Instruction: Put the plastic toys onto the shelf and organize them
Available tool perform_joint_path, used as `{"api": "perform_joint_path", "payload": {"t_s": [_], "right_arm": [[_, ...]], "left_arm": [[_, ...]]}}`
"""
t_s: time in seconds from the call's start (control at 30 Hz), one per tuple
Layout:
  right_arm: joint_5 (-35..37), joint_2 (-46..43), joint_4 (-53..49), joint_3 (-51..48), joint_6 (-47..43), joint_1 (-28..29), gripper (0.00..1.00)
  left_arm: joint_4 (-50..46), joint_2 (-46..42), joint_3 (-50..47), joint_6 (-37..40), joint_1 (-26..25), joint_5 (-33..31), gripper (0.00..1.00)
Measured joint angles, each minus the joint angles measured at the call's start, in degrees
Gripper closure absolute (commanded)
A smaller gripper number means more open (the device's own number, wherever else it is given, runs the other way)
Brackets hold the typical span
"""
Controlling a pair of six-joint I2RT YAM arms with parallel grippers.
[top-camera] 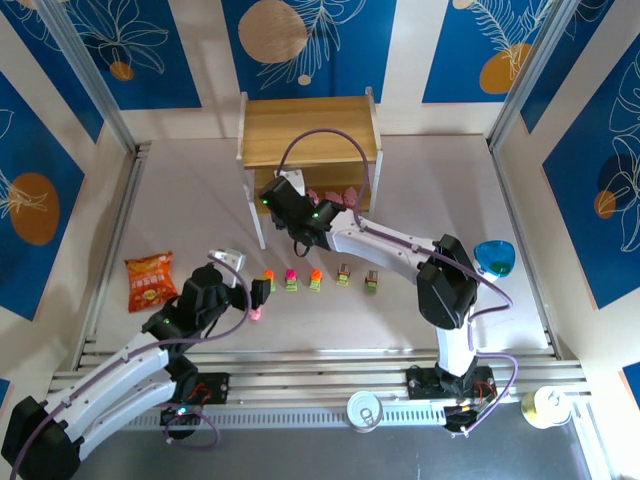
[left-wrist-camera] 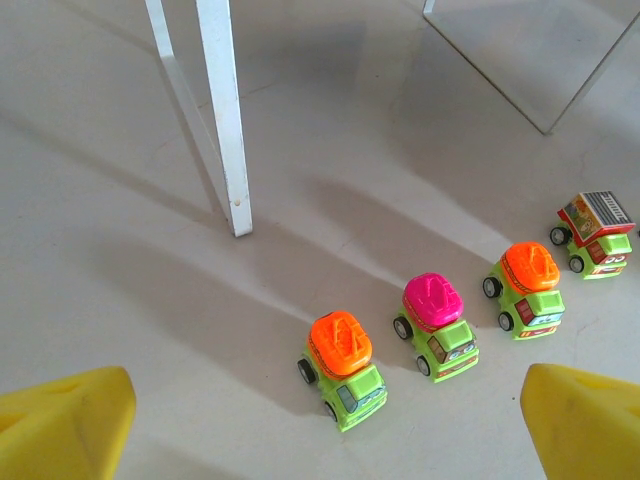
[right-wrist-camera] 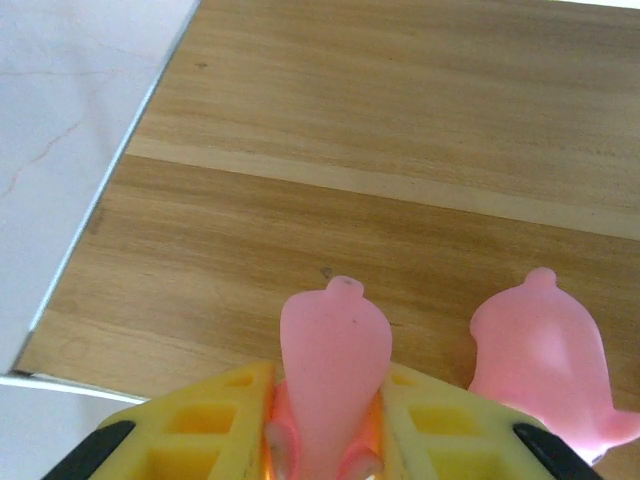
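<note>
**Right arm placing a pink figure on the lower tier; cars not yet shelved**

The shelf (top-camera: 310, 130) stands far-middle on the table. My right gripper (right-wrist-camera: 330, 405) is in under its top board, over the lower board (right-wrist-camera: 400, 150). Its jaws are closed on a pink figure (right-wrist-camera: 335, 350), which is upright and pinched low between the yellow fingers (right-wrist-camera: 440, 435). A second pink figure (right-wrist-camera: 540, 345) stands on the board just beside it, to the right in the wrist view, and the two don't touch. From above there's more pink on that tier, but I can't get a count.

Step in hand, my read: adding this figure to the row. I can't tell if its base is on the wood yet, because the fingers hide it. The next move calls for settling it flat and opening gently so it doesn't tip into its neighbour. After that I'd back straight out, staying clear of the top board.

My left gripper (top-camera: 258, 293) is wide open, holds nothing, and hangs over the near table. Its yellow fingertips (left-wrist-camera: 70, 425) frame the row of green cars.
- The orange-top car (left-wrist-camera: 342, 368) is nearest, ahead of the fingertips and roughly centred between them.
- Next along are the magenta-top car (left-wrist-camera: 437, 322), the second orange-top car (left-wrist-camera: 528, 288) and the grey-brown-top car (left-wrist-camera: 598, 233).
- A fifth car (top-camera: 371, 282) ends the row in the overhead view.

One loose pink figure (top-camera: 256, 314) lies on the table just beside the left gripper, on its near side. The left arm's likely next pick is that figure or the nearest car. Either one needs the gripper lowered and centred first.
</note>
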Motion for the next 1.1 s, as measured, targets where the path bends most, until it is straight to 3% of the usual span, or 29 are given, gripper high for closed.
{"api": "perform_joint_path", "payload": {"t_s": [1.1], "right_arm": [[-1.03, 2.75, -2.29, 3.19, -2.58, -1.97, 0.65]], "left_arm": [[0.00, 0.00, 0.00, 0.00, 0.00, 0.00, 0.01]]}}
